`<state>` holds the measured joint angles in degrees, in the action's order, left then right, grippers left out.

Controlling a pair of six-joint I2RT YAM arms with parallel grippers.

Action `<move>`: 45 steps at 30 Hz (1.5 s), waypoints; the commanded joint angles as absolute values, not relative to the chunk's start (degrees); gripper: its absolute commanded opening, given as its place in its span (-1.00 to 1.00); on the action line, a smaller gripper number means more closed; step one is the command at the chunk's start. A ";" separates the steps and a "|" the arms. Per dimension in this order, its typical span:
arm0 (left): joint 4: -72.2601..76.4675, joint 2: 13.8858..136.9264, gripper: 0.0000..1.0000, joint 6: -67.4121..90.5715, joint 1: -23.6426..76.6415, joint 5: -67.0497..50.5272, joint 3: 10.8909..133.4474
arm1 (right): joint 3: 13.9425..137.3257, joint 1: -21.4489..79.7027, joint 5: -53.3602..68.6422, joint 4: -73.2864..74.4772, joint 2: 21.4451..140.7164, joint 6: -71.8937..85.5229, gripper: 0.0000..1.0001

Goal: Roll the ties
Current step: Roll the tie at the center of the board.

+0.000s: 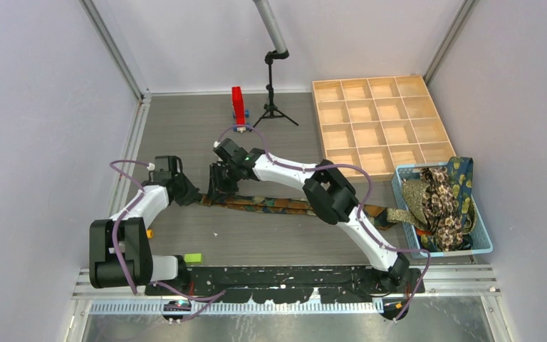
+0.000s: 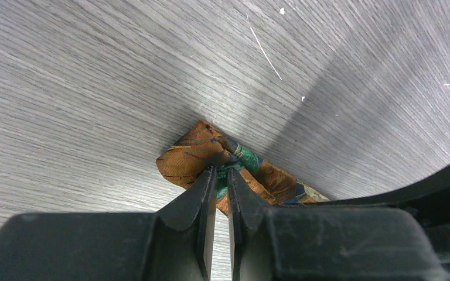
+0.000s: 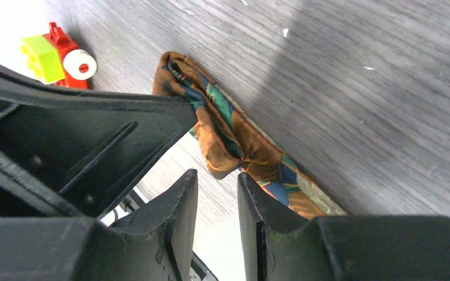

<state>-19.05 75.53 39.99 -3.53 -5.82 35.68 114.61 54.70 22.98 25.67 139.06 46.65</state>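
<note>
An orange tie with teal and blue patterning (image 1: 278,204) lies stretched across the table from left to right. Its left end is folded over, and my left gripper (image 2: 221,172) is slightly open at that folded end (image 2: 187,155). Just right of it, my right gripper (image 3: 218,175) stands open above the same tie (image 3: 222,132). Nothing is between its fingers, and its right fingertip is close to the fabric. In the top view the two grippers (image 1: 201,199) (image 1: 221,191) sit side by side. More ties (image 1: 438,199) are heaped in the basket.
A light blue basket (image 1: 481,235) stands at the right edge. A wooden compartment tray (image 1: 381,125) is at the back right. A red block stand (image 1: 238,107) and a small black tripod (image 1: 274,92) are at the back. A green block (image 1: 193,257) lies near the front.
</note>
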 commanded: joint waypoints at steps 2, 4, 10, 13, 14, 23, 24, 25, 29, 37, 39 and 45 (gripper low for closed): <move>-18.06 75.59 -0.71 39.47 -4.05 -5.89 36.54 | 118.26 55.01 22.85 25.38 140.82 45.97 -0.28; -18.15 75.50 -0.71 39.47 -4.04 -5.96 36.42 | 118.63 55.00 22.80 25.34 141.21 45.97 -0.29; -17.97 75.56 -0.71 39.47 -4.04 -6.06 36.25 | 119.46 54.98 22.85 25.35 141.75 46.08 -0.38; -17.89 75.50 -0.71 39.46 -4.05 -6.06 36.17 | 119.91 55.00 22.77 25.33 141.76 46.16 -0.44; -17.88 75.45 -0.71 39.46 -4.04 -6.14 36.17 | 120.11 54.96 22.83 25.39 141.84 46.12 -0.46; -18.56 74.72 -0.72 39.55 -4.04 -6.52 36.63 | 122.10 54.78 22.56 27.29 142.65 45.44 -0.96; -18.67 74.43 -0.71 39.55 -4.04 -6.70 36.83 | 122.36 54.56 22.36 27.70 142.57 45.22 -0.99; -18.99 74.11 -0.71 39.55 -4.04 -6.76 37.16 | 122.53 54.38 22.33 27.95 142.55 45.02 -0.99; -21.05 72.57 -0.62 39.42 -4.18 -6.45 38.50 | 123.40 53.27 22.19 29.31 142.31 43.71 -0.99; -22.69 71.89 -0.30 38.33 -4.35 -5.05 39.39 | 125.76 52.57 23.67 31.77 144.12 41.27 -0.99; -23.22 71.78 -0.24 37.54 -4.62 -4.48 39.40 | 126.02 52.31 24.22 32.10 144.79 41.01 -1.00; -19.78 71.62 -0.18 34.97 -8.25 -6.95 36.64 | 126.08 51.81 24.42 32.95 145.98 39.87 -0.99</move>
<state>-22.11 73.01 38.06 -5.72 -5.74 37.54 123.92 52.23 23.42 31.46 145.80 41.95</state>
